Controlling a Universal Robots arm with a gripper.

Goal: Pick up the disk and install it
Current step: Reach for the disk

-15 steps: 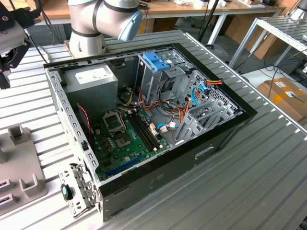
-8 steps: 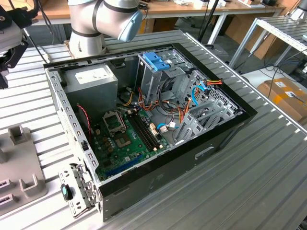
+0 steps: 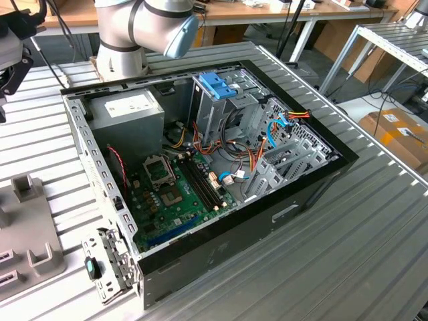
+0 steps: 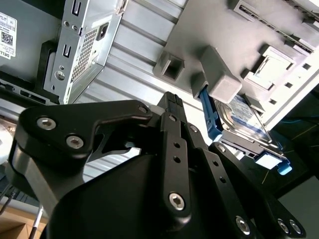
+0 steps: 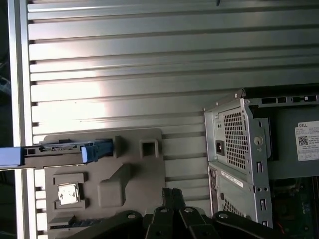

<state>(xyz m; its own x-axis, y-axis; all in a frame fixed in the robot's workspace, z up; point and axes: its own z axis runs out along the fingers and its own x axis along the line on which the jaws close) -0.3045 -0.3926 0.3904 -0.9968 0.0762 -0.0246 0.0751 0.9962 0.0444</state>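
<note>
Printed label [image 5: 307,141] on power supply [image 5: 283,149]

One disk [image 4: 246,118], one computer case [image 3: 267,234]

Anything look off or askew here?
Nothing clearly wrong. The disk stands on edge, slotted in the grey fixture. One metal bracket at a corner of the open case hangs swung outward, possibly by design.
</note>
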